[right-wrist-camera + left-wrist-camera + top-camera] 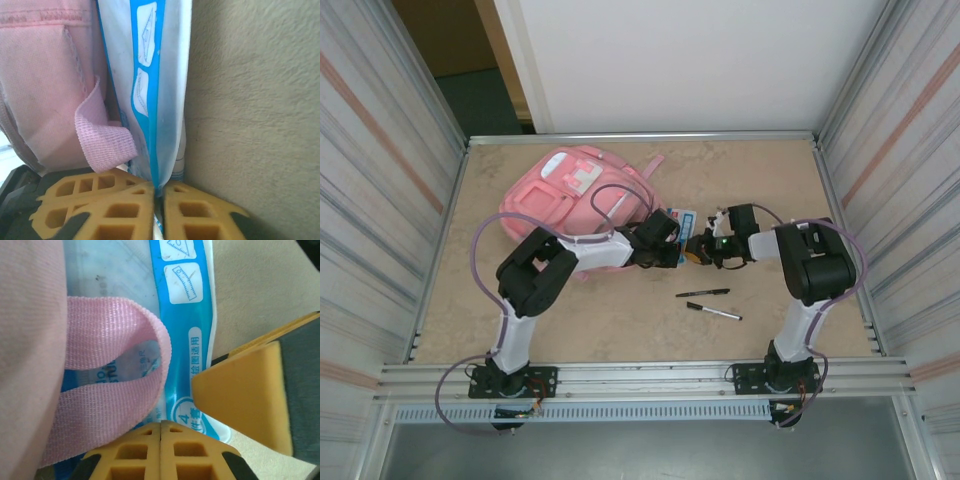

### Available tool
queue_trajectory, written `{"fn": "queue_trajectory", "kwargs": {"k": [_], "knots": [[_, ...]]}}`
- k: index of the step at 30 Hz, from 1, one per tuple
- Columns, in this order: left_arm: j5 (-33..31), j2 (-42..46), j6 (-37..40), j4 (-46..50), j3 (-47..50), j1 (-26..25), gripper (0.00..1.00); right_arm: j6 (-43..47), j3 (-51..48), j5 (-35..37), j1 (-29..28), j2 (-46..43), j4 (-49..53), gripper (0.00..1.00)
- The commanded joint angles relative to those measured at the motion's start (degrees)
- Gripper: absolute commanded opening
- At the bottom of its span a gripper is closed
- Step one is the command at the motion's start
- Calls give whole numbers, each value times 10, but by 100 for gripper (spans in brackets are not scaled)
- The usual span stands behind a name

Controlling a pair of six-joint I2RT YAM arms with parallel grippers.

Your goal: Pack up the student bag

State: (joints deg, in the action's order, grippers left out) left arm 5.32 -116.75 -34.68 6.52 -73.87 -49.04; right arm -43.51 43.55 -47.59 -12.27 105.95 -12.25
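Note:
The student bag (565,195) lies flat at the back left of the table, pink with a white patch. Its fabric (25,340) and a pink strap loop (110,385) are close up in the left wrist view. A blue-and-white stationery packet (683,218) rests against the bag's right side. My right gripper (159,192) is closing on the packet's (150,75) near edge, next to the bag (45,75). My left gripper (162,437) is shut just below the strap loop, nothing visible between its fingers, over the packet (180,315). Both grippers (668,244) (700,248) meet beside the bag.
A black pen and a white pen with a black cap lie on the tan tabletop in front of the grippers. Metal rails edge the table (770,180) on the left, right and back. The right gripper's orange finger (245,395) sits close beside the left gripper.

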Motion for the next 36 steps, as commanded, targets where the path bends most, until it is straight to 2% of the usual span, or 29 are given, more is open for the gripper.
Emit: {"fn": "queue_trajectory", "kwargs": {"k": [1,6,9,12,15,17,20,23,27,31,33,36], "knots": [[22,32,8,-1,27,-1,1,4,-19,1,-13,-38,10,0],[96,110,-40,-5,61,2,14,41,-33,40,-15,-128,77,0],[85,183,-35,-1,89,-12,28,78,-28,79,-24,-196,142,0],[92,251,-32,26,108,-6,40,98,-38,125,-41,-280,179,0],[67,328,-24,25,161,2,53,126,-43,117,-60,-350,187,0],[77,372,-31,0,210,23,55,138,-40,105,-74,-389,200,0],[149,430,-63,-16,256,70,57,140,-41,95,-103,-441,205,0],[164,489,-71,-33,291,79,61,152,-27,79,-138,-473,214,0],[201,542,-105,-74,321,90,62,161,-2,66,-187,-489,218,0],[218,580,-103,-113,343,95,67,176,26,55,-240,-489,206,0],[224,590,-122,-118,349,114,71,182,40,45,-260,-488,200,0],[267,592,-157,-152,356,142,71,179,53,27,-278,-478,181,0]]}}
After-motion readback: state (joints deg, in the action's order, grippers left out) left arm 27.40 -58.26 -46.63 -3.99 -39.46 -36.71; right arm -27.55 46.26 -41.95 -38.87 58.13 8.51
